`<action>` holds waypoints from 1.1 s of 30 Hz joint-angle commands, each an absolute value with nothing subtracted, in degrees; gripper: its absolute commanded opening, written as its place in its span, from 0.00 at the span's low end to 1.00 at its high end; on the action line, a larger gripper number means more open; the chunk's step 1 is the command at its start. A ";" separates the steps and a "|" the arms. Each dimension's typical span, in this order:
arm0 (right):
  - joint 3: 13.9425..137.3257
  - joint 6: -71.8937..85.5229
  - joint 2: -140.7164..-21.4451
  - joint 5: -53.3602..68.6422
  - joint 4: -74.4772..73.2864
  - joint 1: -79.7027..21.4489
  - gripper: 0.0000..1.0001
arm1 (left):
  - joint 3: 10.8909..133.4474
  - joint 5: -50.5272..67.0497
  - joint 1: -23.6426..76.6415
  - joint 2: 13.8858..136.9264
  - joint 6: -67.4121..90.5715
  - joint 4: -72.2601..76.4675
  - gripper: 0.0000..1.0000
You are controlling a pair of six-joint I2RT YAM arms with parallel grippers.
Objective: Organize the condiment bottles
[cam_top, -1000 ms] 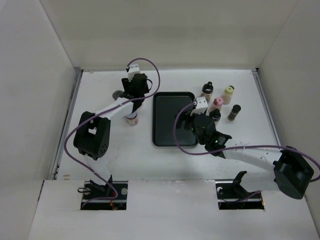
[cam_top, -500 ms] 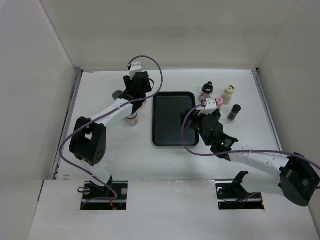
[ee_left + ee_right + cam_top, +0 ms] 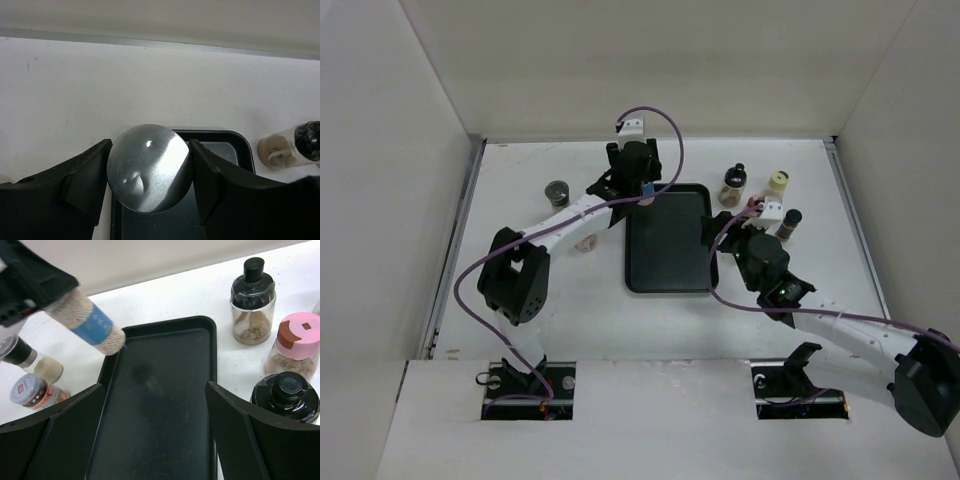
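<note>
My left gripper is shut on a beige shaker with a blue label and a grey metal cap. It holds it tilted over the far left corner of the black tray. My right gripper is open and empty above the tray's right side. To its right stand a black-capped clear jar, a pink-capped bottle and a black-capped bottle. A cream-yellow-capped bottle and a dark bottle stand further right.
Left of the tray stand a grey-capped shaker and another shaker, partly hidden under the left arm. White walls close in the table on the left, back and right. Purple cables loop above both arms.
My left gripper has carried the blue-label shaker right, from beside the left bottles to the tray's far left corner. My right gripper has moved slightly right, near the tray's right edge.
</note>
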State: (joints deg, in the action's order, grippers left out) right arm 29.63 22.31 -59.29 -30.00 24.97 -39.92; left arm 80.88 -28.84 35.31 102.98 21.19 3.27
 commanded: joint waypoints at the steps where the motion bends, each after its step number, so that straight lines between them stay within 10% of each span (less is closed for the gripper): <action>1: 29.00 23.64 -57.48 -30.50 28.48 -38.98 0.88 | 86.56 -28.13 35.46 105.19 20.74 8.26 0.37; 12: 29.00 23.82 -57.48 -29.97 28.30 -38.80 0.88 | 88.24 -27.68 35.55 111.79 19.51 9.93 0.41; 21: 29.18 23.82 -57.57 -29.97 28.04 -38.89 0.89 | 82.89 -29.00 36.16 106.01 19.25 12.12 0.91; 30: 29.35 23.73 -57.83 -29.97 27.95 -38.98 0.88 | 63.49 -35.06 35.47 86.60 21.09 12.83 0.95; 33: 29.79 23.29 -58.10 -29.97 27.69 -39.24 0.74 | 55.57 -37.00 34.32 79.48 22.85 10.12 0.94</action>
State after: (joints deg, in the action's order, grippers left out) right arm 29.08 22.87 -58.48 -29.98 24.95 -39.07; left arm 60.88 -33.28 35.48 84.73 20.86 10.83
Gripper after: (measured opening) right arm 0.766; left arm 0.949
